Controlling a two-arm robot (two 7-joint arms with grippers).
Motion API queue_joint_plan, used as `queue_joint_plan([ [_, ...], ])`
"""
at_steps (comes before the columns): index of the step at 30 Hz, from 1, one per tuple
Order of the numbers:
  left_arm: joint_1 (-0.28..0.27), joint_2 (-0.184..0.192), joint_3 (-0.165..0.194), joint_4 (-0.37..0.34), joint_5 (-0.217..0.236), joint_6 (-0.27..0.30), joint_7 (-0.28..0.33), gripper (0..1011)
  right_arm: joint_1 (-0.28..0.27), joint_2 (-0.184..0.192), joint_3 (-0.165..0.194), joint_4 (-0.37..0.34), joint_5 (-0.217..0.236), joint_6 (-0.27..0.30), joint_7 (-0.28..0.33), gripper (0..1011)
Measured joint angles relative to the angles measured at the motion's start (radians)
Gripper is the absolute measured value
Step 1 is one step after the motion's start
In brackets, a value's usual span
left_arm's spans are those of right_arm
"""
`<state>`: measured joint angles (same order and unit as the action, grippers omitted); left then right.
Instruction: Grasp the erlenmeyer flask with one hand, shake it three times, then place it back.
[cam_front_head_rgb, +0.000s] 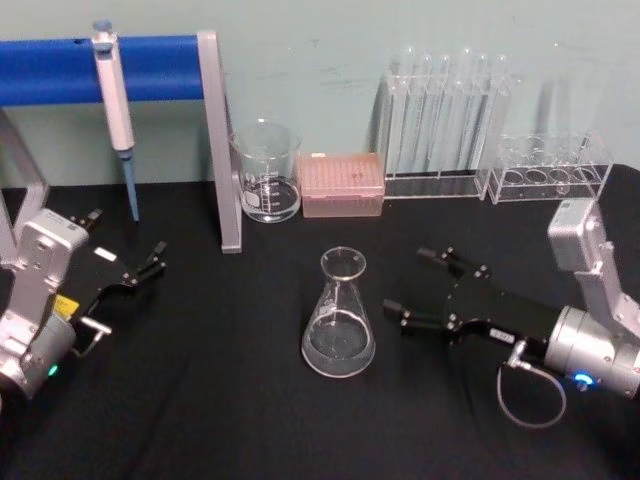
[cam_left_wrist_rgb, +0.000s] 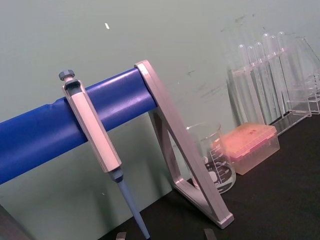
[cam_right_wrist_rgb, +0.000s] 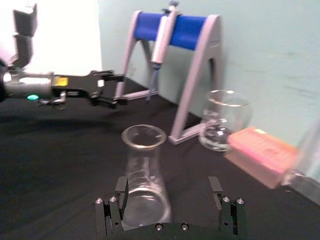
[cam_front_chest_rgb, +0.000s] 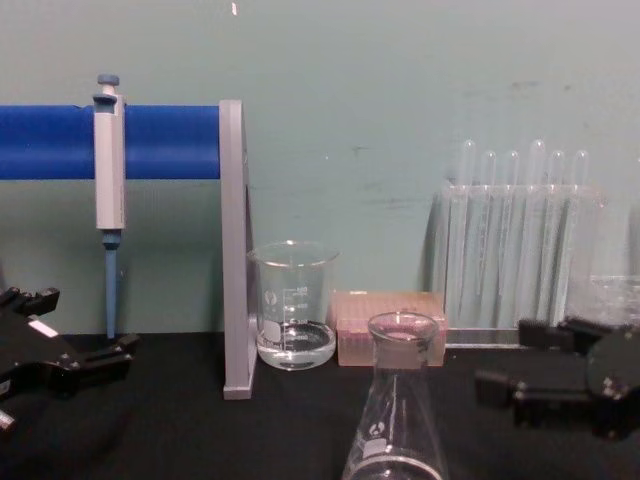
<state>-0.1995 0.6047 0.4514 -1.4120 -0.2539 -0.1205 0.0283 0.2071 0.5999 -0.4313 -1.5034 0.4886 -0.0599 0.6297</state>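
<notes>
The erlenmeyer flask (cam_front_head_rgb: 339, 316) stands upright on the black table, clear glass with a little liquid in its wide base. My right gripper (cam_front_head_rgb: 408, 280) is open just to its right, fingers pointing at it and not touching. From the right wrist, the flask (cam_right_wrist_rgb: 144, 176) stands just ahead of the open gripper (cam_right_wrist_rgb: 168, 189), closer to one finger (cam_right_wrist_rgb: 120, 192). The chest view has the flask (cam_front_chest_rgb: 396, 412) low in the middle and the right gripper (cam_front_chest_rgb: 510, 358) beside it. My left gripper (cam_front_head_rgb: 148, 262) rests open at the far left, away from the flask.
Along the back wall stand a glass beaker (cam_front_head_rgb: 266, 172), a pink tip box (cam_front_head_rgb: 341, 185), a rack of tall test tubes (cam_front_head_rgb: 445, 125) and a lower clear rack (cam_front_head_rgb: 552, 170). A pipette (cam_front_head_rgb: 117, 110) hangs on the blue-barred stand (cam_front_head_rgb: 218, 140) at back left.
</notes>
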Motion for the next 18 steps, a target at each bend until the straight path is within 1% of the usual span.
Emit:
queue_joint_plan([
  [4, 0.000, 0.000, 0.000, 0.000, 0.000, 0.000, 0.000, 1001, -0.004, -0.001, 0.028, -0.003, 0.000, -0.009, -0.036, 1000],
  [5, 0.000, 0.000, 0.000, 0.000, 0.000, 0.000, 0.000, 1001, -0.005, -0.006, 0.041, -0.003, 0.000, -0.012, -0.053, 1000],
  [8, 0.000, 0.000, 0.000, 0.000, 0.000, 0.000, 0.000, 1001, -0.007, -0.018, 0.060, -0.003, -0.002, -0.016, -0.084, 1000],
  [9, 0.000, 0.000, 0.000, 0.000, 0.000, 0.000, 0.000, 1001, -0.008, -0.031, 0.072, -0.003, -0.008, -0.018, -0.115, 1000],
  [10, 0.000, 0.000, 0.000, 0.000, 0.000, 0.000, 0.000, 1001, -0.008, -0.037, 0.077, -0.003, -0.011, -0.018, -0.127, 1000],
  [11, 0.000, 0.000, 0.000, 0.000, 0.000, 0.000, 0.000, 1001, -0.010, -0.055, 0.089, -0.002, -0.018, -0.019, -0.160, 1000],
  [12, 0.000, 0.000, 0.000, 0.000, 0.000, 0.000, 0.000, 1001, -0.010, -0.055, 0.089, -0.002, -0.018, -0.019, -0.160, 1000],
  [15, 0.000, 0.000, 0.000, 0.000, 0.000, 0.000, 0.000, 1001, -0.012, -0.105, 0.114, 0.009, -0.037, -0.019, -0.246, 1000],
  [17, 0.000, 0.000, 0.000, 0.000, 0.000, 0.000, 0.000, 1001, -0.012, -0.127, 0.123, 0.017, -0.046, -0.020, -0.279, 1000],
  [18, 0.000, 0.000, 0.000, 0.000, 0.000, 0.000, 0.000, 1001, -0.009, -0.148, 0.130, 0.026, -0.055, -0.021, -0.313, 1000],
])
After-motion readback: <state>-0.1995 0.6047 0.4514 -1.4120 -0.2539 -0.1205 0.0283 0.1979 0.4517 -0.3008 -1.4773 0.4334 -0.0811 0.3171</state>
